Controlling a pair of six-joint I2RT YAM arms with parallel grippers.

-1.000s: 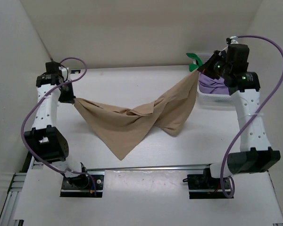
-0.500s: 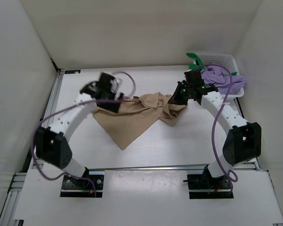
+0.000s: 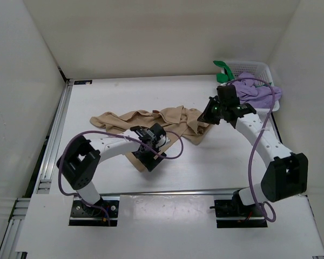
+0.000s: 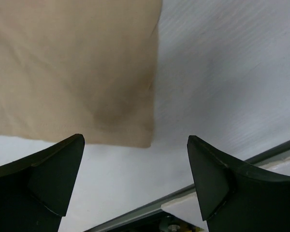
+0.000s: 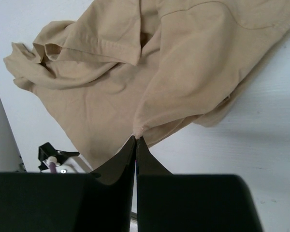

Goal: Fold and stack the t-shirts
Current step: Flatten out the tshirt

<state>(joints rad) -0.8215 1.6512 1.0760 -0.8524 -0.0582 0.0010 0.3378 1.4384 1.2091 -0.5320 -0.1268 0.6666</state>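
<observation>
The tan t-shirt (image 3: 162, 121) lies crumpled across the middle of the table, one corner pointing toward the near edge. My left gripper (image 3: 146, 158) hovers over that near corner, open and holding nothing. In the left wrist view the tan t-shirt (image 4: 72, 67) fills the upper left, and its corner ends level with the left gripper (image 4: 135, 141). My right gripper (image 3: 206, 116) is shut on a pinch of the shirt's right edge. The right wrist view shows the right gripper (image 5: 136, 137) pinching the tan t-shirt (image 5: 183, 63). The purple t-shirt (image 3: 255, 91) and the green t-shirt (image 3: 222, 70) are at the basket.
A white mesh basket (image 3: 256, 67) stands in the far right corner. White walls close in the left, back and right sides. A metal rail (image 3: 167, 191) runs along the table's near edge, and the rail (image 4: 135, 212) also shows just below the left fingers.
My left gripper let go of the tan shirt, opened and swung down to its near corner. The shirt, stretched in the air before, dropped onto the table. My right gripper kept its hold.
</observation>
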